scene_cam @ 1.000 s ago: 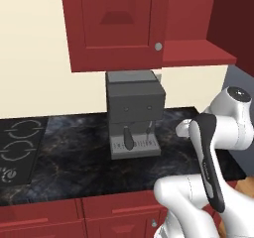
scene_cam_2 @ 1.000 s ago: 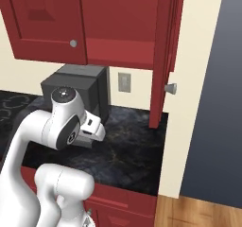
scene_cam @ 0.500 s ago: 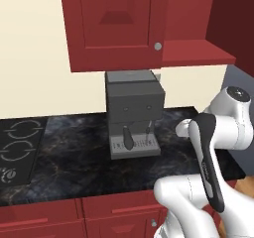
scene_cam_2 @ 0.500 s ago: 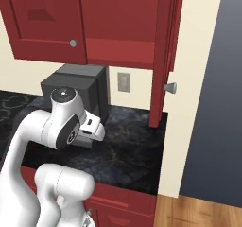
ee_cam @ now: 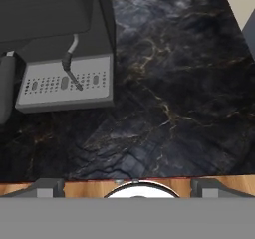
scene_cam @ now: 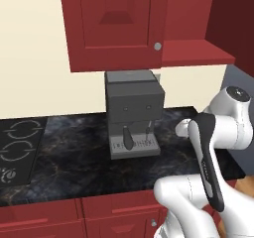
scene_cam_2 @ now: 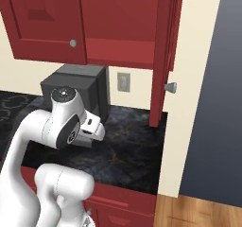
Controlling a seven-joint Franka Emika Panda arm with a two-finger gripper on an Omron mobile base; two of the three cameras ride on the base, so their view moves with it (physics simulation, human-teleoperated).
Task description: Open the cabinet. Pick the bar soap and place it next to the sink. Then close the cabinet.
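The dark red cabinet stands open on the right: its red shelf (scene_cam: 198, 51) is bare where it shows, and its door (scene_cam_2: 163, 56) swings out toward me with a round silver knob (scene_cam_2: 170, 87). Left of it is a shut door with a knob (scene_cam: 158, 46). My gripper (ee_cam: 129, 185) looks down at the black counter from well below the cabinet, fingertips (ee_cam: 47, 186) wide apart, open and holding nothing. The hand (scene_cam_2: 92, 129) hovers just right of the coffee machine. The bar soap and the sink are out of view.
A grey coffee machine (scene_cam: 133, 113) stands on the black marble counter (ee_cam: 169, 93) under the shut door. Stove burners (scene_cam: 15, 143) lie at the far left. A wall outlet (scene_cam_2: 123, 82) sits behind. The counter ends at the right above a wood floor (scene_cam_2: 198, 214).
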